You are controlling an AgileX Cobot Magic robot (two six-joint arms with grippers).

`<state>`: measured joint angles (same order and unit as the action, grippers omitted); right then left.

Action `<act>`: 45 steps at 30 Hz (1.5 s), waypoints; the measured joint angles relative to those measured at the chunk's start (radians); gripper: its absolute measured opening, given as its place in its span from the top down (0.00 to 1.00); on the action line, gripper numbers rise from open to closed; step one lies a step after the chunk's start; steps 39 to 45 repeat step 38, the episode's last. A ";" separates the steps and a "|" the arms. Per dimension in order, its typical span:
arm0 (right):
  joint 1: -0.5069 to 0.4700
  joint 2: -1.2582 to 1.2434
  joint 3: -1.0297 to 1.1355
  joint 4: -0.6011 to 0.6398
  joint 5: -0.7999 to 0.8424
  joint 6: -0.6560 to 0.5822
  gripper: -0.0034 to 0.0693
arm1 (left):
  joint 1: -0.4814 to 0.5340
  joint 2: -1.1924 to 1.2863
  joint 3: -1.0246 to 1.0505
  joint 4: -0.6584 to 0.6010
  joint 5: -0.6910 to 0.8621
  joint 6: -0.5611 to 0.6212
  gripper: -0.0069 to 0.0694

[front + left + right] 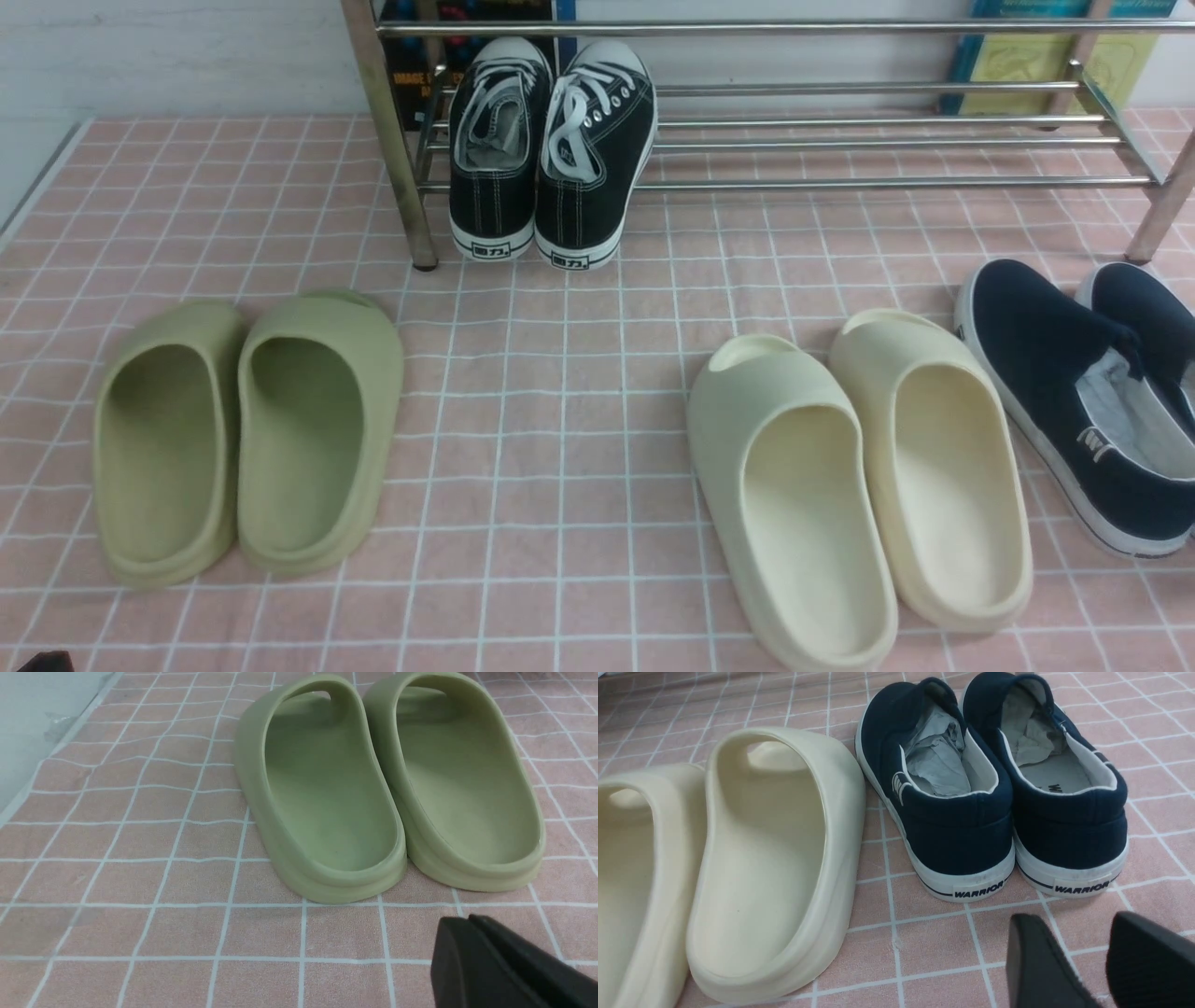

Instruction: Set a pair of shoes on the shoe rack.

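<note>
The two black canvas sneakers (pixel 551 149) sit side by side on the lowest bars of the chrome shoe rack (pixel 840 140), at its left end just beside the left leg. Their toes point in toward the wall and their heels hang over the front bar, the white heel tabs reaching down toward the pink checked cloth (pixel 560 392) that covers the counter. The right sneaker leans a little toward the open stretch of the rack.

In front of the rack, on the cloth, three other pairs lie heels toward the robot: green foam slides (pixel 247 434) on the left, cream foam slides (pixel 859 485) right of centre, and navy slip-ons (pixel 1083 392) at the far right, stuffed with crumpled paper and marked WARRIOR on the heels.

The left pincer (pixel 472 933) hangs low over the cloth just behind the green slides, its black fingers pressed together, clenched on nothing. The right pincer (pixel 1083 942) hovers behind the navy slip-ons with a clear gap between its fingers (pixel 1036 961), released and empty
</note>
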<state>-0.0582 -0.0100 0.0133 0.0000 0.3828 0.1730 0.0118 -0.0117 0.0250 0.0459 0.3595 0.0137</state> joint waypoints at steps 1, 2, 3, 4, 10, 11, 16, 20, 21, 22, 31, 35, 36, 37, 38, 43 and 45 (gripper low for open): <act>0.000 0.000 0.000 0.000 0.000 0.000 0.62 | 0.000 0.000 0.000 0.001 0.000 0.000 0.88; 0.000 0.000 0.000 0.000 0.000 0.000 0.62 | 0.000 0.000 0.000 0.003 0.000 0.000 0.88; 0.000 0.000 0.000 0.000 0.000 0.000 0.62 | 0.000 0.000 0.000 0.003 0.000 0.000 0.88; 0.000 0.000 0.000 0.000 0.000 0.000 0.62 | 0.000 0.000 0.000 0.006 0.000 0.000 0.88; 0.000 0.000 0.000 0.000 0.000 0.000 0.62 | 0.000 0.000 0.000 0.007 0.000 0.000 0.87; 0.000 0.000 0.000 0.000 0.000 0.000 0.62 | 0.000 0.000 0.000 0.007 0.000 0.000 0.87; 0.000 0.000 0.000 0.000 0.000 0.000 0.62 | 0.000 0.000 0.000 0.008 0.000 0.000 0.86; 0.000 0.000 0.000 0.000 0.000 0.000 0.62 | 0.000 0.000 0.000 0.010 0.000 0.000 0.86; 0.000 0.000 0.000 0.000 0.000 0.000 0.62 | 0.000 0.000 0.000 0.010 0.000 0.000 0.86; 0.000 0.000 0.000 0.000 0.000 0.000 0.62 | 0.000 0.000 0.000 0.010 0.000 0.000 0.86; 0.000 0.000 0.000 0.000 0.000 0.000 0.62 | 0.000 0.000 0.000 0.011 0.000 0.000 0.85; 0.000 0.000 0.000 0.000 0.000 0.000 0.62 | 0.000 0.000 0.000 0.011 0.000 0.000 0.84; 0.000 0.000 0.000 0.000 0.000 0.000 0.62 | 0.000 0.000 0.000 0.011 0.000 0.000 0.84; 0.000 0.000 0.000 0.000 0.000 0.000 0.62 | 0.000 0.000 0.000 0.011 0.000 0.000 0.84; 0.000 0.000 0.000 0.000 0.000 0.000 0.62 | 0.000 0.000 0.000 0.011 0.000 0.000 0.84; 0.000 0.000 0.000 0.000 0.000 0.000 0.62 | 0.000 0.000 0.000 0.011 0.000 0.000 0.84; 0.000 0.000 0.000 0.000 0.000 0.000 0.62 | 0.000 0.000 0.000 0.011 0.000 0.000 0.84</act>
